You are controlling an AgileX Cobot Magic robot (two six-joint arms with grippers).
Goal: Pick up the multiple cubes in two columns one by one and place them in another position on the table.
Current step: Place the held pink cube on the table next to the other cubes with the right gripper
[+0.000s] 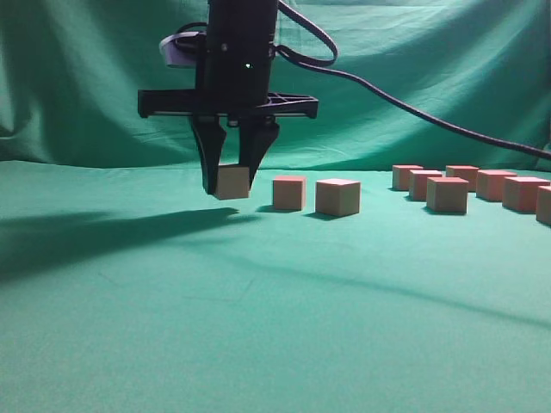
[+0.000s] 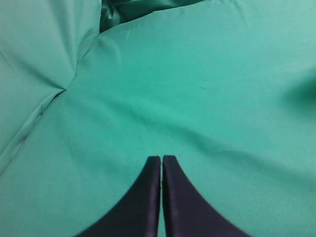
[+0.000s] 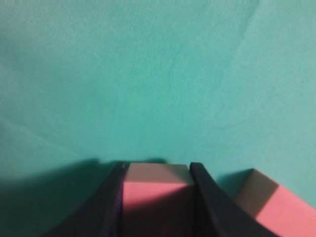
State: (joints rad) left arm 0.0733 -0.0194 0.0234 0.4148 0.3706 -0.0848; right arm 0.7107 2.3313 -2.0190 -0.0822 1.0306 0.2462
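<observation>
My right gripper (image 1: 229,191) hangs left of centre over the green table (image 1: 258,327), shut on one tan, pink-topped cube (image 1: 232,181). The cube sits low over the cloth, and I cannot tell whether it touches. In the right wrist view the same cube (image 3: 157,190) fills the gap between the black fingers (image 3: 111,207) of the right gripper (image 3: 157,168). Two cubes (image 1: 288,192) (image 1: 337,197) stand in a line just right of it; the nearer one (image 3: 269,205) shows at the right wrist view's lower right. Several more cubes (image 1: 448,194) stand in two columns at the far right. My left gripper (image 2: 161,158) is shut over bare cloth.
A wrinkled green backdrop (image 1: 430,69) hangs behind the table. A black cable (image 1: 413,110) runs from the right arm off to the right, above the cube columns. The arm's shadow (image 1: 103,232) falls across the cloth at the left.
</observation>
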